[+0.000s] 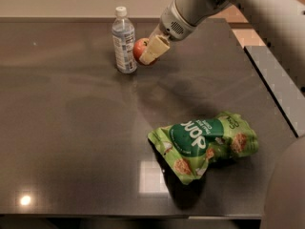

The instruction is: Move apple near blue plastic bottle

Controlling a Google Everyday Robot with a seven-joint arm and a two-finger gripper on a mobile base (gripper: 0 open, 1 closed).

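The blue plastic bottle point(124, 41), clear with a white cap and a pale blue label, stands upright at the back of the dark table. The red apple point(139, 47) is just to its right, very close to it. My gripper point(144, 55) reaches in from the upper right and is shut on the apple. One cream-coloured finger point(154, 50) lies across the apple's right front; the other finger is hidden behind the apple. The apple hangs above the table.
A green snack bag point(205, 144) lies on the table point(71, 128) at the front right. A grey surface point(279, 87) adjoins the table's right edge. My arm point(238, 1) spans the upper right corner.
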